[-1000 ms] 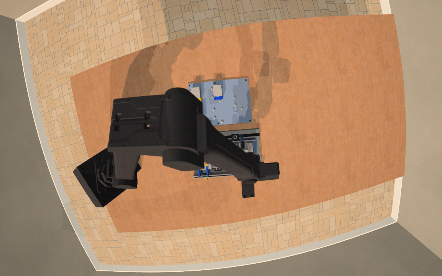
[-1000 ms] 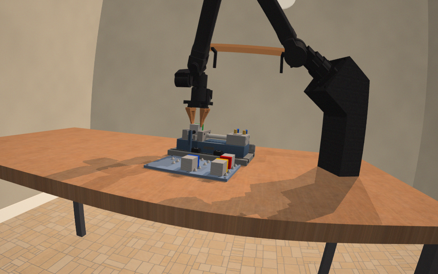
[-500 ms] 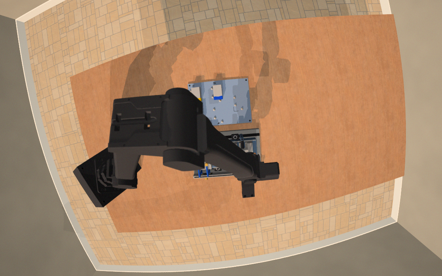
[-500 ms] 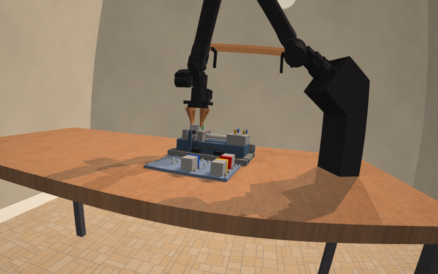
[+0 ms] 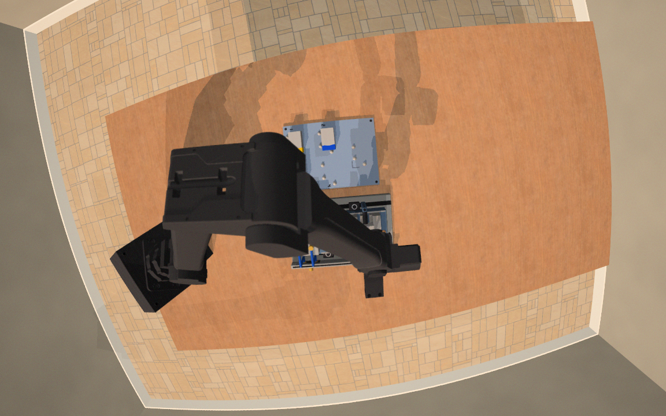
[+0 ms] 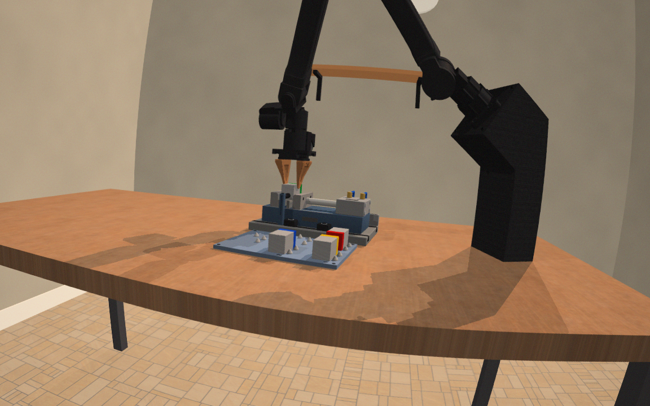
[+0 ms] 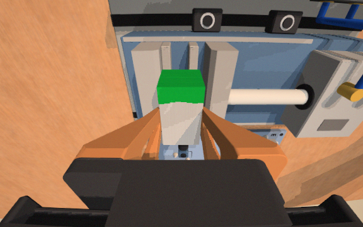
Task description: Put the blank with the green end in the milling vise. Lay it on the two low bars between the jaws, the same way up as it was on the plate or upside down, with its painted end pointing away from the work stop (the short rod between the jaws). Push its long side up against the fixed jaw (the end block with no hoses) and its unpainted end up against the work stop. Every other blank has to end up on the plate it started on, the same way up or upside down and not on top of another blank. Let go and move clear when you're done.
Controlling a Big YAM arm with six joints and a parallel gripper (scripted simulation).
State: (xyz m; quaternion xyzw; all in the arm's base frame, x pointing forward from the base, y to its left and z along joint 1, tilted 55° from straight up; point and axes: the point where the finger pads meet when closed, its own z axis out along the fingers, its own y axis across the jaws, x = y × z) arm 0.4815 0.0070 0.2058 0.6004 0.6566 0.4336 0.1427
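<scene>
Green-ended blank at the milling vise, pinched in orange fingers.
Top: one black arm over the vise, fingers hidden; blue plate alongside, blue-ended blank on it. Exterior: fingers gripping the green-ended blank at the vise; plate on the bench, bearing blue-, yellow- and red-ended blanks. Wrist: fingers closed on both sides of the green-ended blank, between vise jaws, painted end away from the plate; contact with bars unclear.
</scene>
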